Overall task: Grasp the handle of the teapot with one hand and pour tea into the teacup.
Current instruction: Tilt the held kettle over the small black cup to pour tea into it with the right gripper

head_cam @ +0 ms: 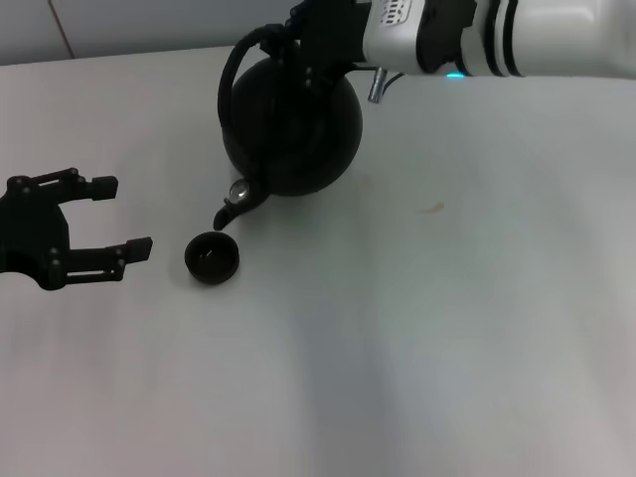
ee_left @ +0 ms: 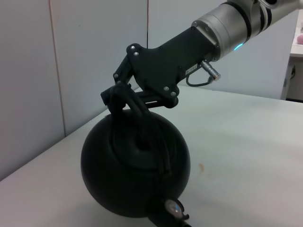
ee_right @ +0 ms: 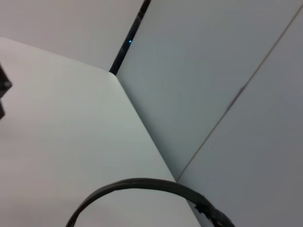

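The black round teapot (head_cam: 293, 124) is lifted and tipped forward, its spout (head_cam: 235, 207) pointing down just above the far rim of the small black teacup (head_cam: 212, 257). My right gripper (head_cam: 298, 45) is shut on the arched handle (head_cam: 235, 70) at the pot's top. No stream of tea shows. The left wrist view shows the tilted teapot (ee_left: 135, 175), its handle (ee_left: 142, 118) and the right gripper (ee_left: 120, 97) clamped on it. The right wrist view shows only an arc of the handle (ee_right: 137, 185). My left gripper (head_cam: 127, 216) is open and empty, left of the cup.
The white table (head_cam: 427, 328) stretches to the right and front. A small brownish mark (head_cam: 431, 207) lies on it right of the teapot. Grey wall panels (ee_left: 94, 56) stand behind the table's far edge.
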Robot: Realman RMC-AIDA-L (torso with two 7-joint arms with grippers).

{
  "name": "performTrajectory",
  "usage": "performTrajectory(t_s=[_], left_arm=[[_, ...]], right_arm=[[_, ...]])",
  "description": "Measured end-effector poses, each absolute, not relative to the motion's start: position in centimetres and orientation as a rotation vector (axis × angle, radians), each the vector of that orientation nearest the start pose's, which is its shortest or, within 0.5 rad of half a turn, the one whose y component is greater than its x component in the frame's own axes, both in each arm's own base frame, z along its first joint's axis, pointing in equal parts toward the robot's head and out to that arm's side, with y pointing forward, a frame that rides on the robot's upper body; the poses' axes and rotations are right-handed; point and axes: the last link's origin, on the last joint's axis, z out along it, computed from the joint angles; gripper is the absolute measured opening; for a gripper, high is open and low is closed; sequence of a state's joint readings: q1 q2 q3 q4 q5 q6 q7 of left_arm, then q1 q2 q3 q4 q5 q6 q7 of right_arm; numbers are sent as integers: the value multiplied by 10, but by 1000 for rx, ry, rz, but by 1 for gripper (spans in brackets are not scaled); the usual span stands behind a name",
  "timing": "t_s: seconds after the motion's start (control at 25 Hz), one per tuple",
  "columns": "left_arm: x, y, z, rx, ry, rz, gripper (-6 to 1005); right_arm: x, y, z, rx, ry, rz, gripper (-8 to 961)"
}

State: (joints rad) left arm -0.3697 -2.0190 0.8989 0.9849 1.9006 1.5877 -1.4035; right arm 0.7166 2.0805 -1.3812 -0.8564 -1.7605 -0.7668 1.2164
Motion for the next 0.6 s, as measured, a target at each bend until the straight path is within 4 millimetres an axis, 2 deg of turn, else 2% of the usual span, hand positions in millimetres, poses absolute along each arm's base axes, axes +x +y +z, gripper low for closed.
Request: performTrajectory(t_s=[0.36,0.6], left_arm=[[-266,318,49,-2747,-339,-482,849],[-266,317,50,-2744,-342,-481,848]], right_arm=[[134,435,-42,-2472,-276,203,73],[138,429,-39,-2489,-180,304,73]])
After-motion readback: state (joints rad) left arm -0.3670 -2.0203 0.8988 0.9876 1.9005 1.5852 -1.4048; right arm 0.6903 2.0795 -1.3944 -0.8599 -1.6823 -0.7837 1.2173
